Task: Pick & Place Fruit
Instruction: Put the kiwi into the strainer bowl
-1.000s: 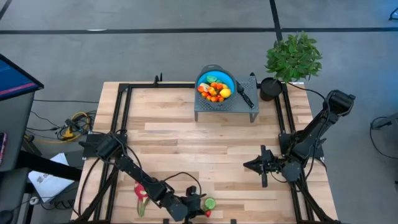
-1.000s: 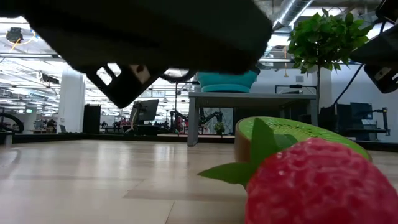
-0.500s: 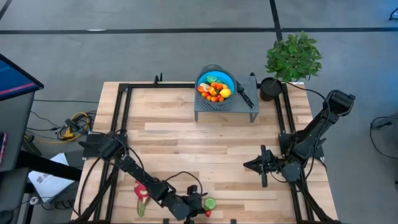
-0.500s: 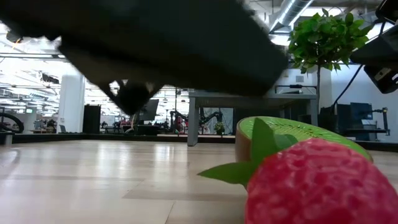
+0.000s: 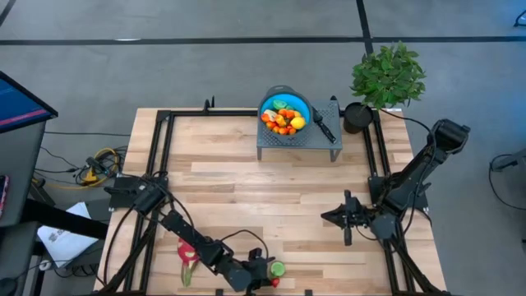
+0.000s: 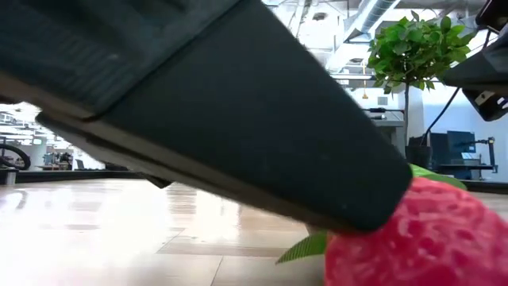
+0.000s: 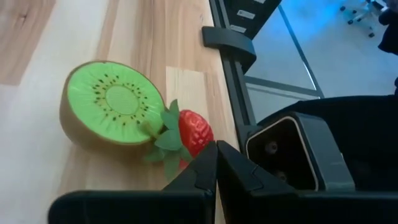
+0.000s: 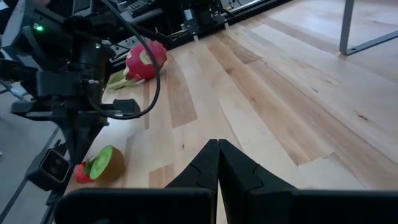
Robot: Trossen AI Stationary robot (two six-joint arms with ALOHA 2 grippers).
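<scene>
The left hand [image 7: 216, 163] is fully closed, holding nothing, its tips just short of the strawberry [image 7: 195, 132] that touches the kiwi half [image 7: 109, 114]. Advancing with shut fingers would likely shove both fruits across the tabletop [image 7: 37, 93] rather than grasp either. The right hand [image 5: 346, 219], also closed and empty, waits well away.

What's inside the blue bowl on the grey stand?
The blue bowl holds a heap of small orange, red, yellow and green fruits. Whatever lies beneath that top layer is covered.

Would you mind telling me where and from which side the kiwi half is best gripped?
Probably across its brown sides, coming from above. The kiwi half lies on the table with its green cut face tilted up, and the strawberry touches one edge, so place the fingers on the two sides clear of the berry. The shut left tool would need opening first.
</scene>
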